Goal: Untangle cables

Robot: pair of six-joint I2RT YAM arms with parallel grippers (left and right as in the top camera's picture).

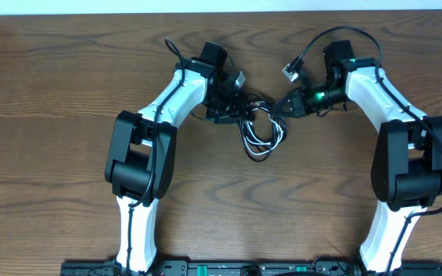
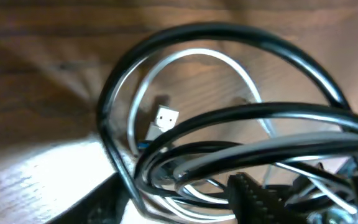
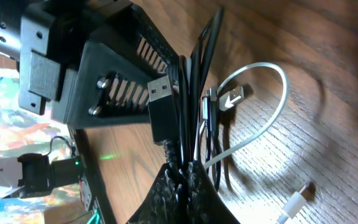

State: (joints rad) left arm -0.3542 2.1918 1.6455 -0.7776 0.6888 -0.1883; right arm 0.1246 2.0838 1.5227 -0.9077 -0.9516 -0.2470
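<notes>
Two cables (image 1: pixel 259 136), black and white, looped together above the worktop (image 1: pixel 52 153); right claw (image 3: pixel 180 177) clamped shut on their strands; left claw (image 1: pixel 235 107), grip unreadable. Risk: opposed pulling could cinch loops tighter.

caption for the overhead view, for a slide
Left end effector and right end effector meet at the tangled black and white cables.

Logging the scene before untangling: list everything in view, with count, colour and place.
black cable: one, black, above table centre, looped with the white one
white cable: one, white, same bundle
table: one, brown wood, under everything
left arm: one, white and black, left of bundle
right arm: one, white and black, right of bundle
left claw: one, black, at the bundle
right claw: one, black, shut on black cable
</notes>
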